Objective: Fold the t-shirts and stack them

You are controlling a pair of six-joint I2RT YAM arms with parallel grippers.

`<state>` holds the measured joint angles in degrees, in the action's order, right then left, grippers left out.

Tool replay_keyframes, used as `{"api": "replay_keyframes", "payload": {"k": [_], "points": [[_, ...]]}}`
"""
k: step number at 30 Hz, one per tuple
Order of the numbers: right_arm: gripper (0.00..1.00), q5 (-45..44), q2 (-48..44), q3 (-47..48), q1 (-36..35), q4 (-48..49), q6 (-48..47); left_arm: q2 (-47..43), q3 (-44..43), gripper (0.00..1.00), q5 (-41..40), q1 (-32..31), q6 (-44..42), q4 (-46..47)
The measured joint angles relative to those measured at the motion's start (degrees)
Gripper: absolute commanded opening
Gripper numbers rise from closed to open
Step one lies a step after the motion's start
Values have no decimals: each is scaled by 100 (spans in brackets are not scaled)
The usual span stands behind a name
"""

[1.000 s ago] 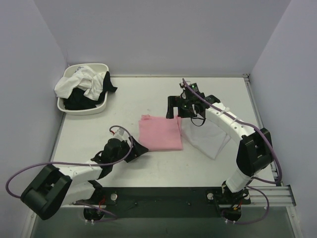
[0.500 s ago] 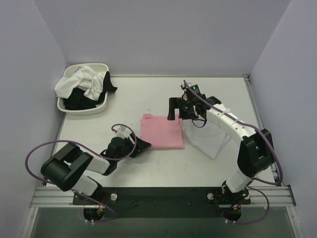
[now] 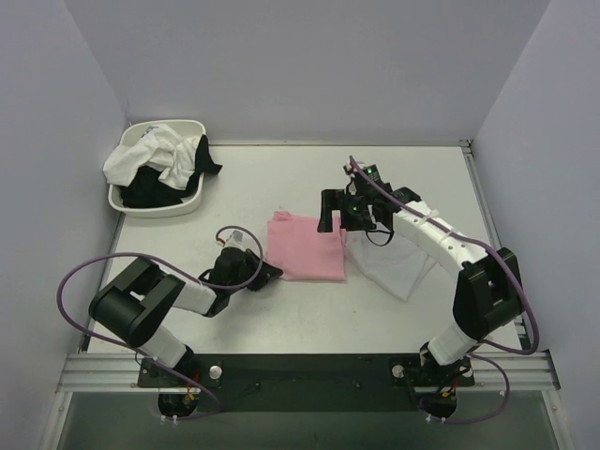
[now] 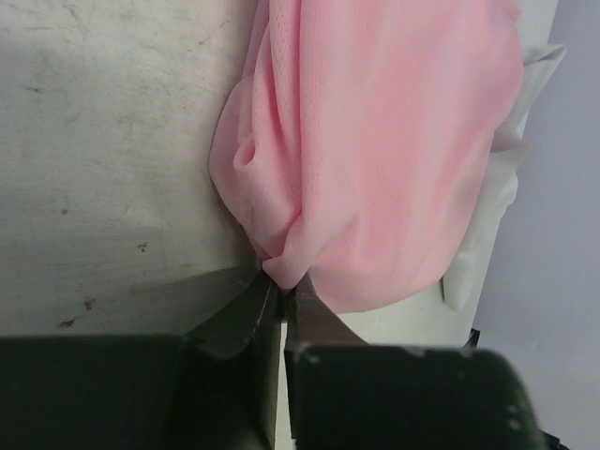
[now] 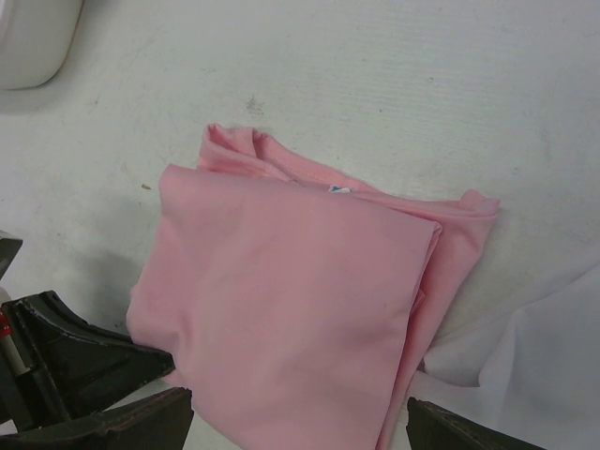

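now logged: left fingers [image 4: 239,323], wide a second ago, i see pinched on the near-left corner of the folded light pink cotton t-shirt [image 3: 305,248], mid pale grey tabletop [image 3: 234,187]; right fingers [image 5: 112,427] spread open above its far edge. i judge the next fold ready.

Pink t-shirt [image 4: 375,141]: soft matt knit cloth; table [image 4: 94,141]: scuffed, matt.

Folded shirt [image 3: 305,248] lies central, spread shirt [image 3: 398,267] touching its right, basin [image 3: 159,210] back left

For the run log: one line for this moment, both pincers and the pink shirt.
left pincer: shut on pink t-shirt near-left corner | right pincer: open over its far-right corner
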<state>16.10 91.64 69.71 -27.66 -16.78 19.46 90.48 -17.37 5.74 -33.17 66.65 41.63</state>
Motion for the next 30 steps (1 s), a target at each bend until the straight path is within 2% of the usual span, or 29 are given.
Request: {"api": "replay_keyframes", "payload": {"k": [10,17,21,30], "points": [[99,59,35,-87,136,256,155,-334,-212,0,-219,15,-72,-879],[98,273,1003,-57,590,614,308,-1167,160,0,-514,28,-138,-1537],[98,507,1591,-57,579,780,372,-1606,372,0,-612,28,-136,-1818],[97,702,1805,22,315,1180,428,-1895,452,0,-704,33,-197,-2090]]}}
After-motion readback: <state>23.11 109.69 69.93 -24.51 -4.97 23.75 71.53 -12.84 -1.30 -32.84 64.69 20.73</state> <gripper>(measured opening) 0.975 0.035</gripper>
